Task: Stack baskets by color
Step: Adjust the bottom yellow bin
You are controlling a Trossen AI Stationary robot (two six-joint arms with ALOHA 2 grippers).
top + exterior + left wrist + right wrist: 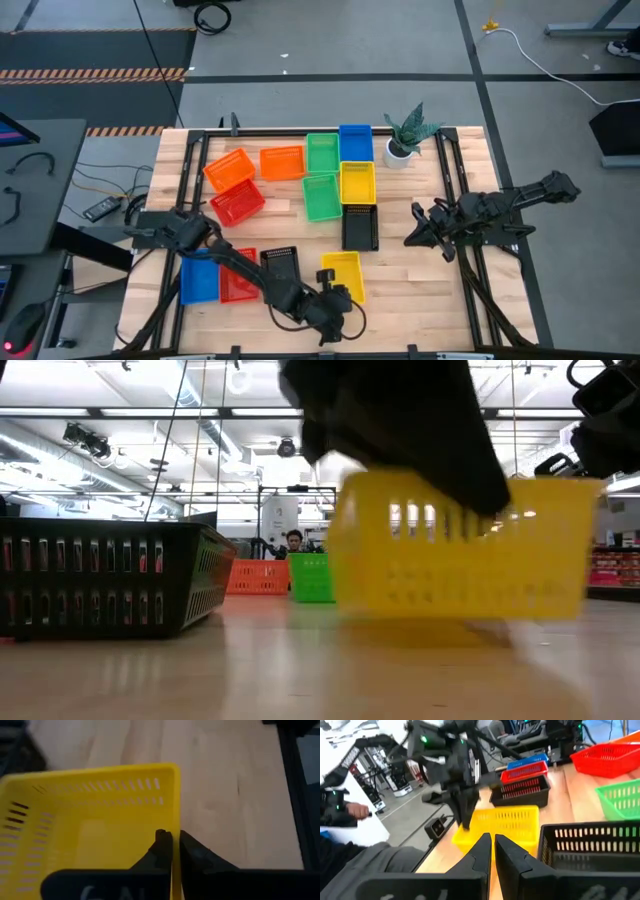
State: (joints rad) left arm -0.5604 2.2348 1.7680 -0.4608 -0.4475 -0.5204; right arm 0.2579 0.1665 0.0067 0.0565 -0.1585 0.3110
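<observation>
Small yellow plastic mesh basket, at six o'clock: wall clamped by left gripper.
No same-colour stacks visible yet; right gripper waits at three o'clock, nearly closed, empty.

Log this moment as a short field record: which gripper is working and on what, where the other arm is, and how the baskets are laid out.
active gripper: left gripper, near edge of the table, shut on the rim of the yellow plastic mesh basket
idle arm: right gripper, at the table's right side, holds nothing
second yellow basket: mid-table, beside a green basket
black basket: just below the second yellow basket in the high view
near-left group: blue basket, red basket, another black basket
bystander item: potted plant, far right
</observation>
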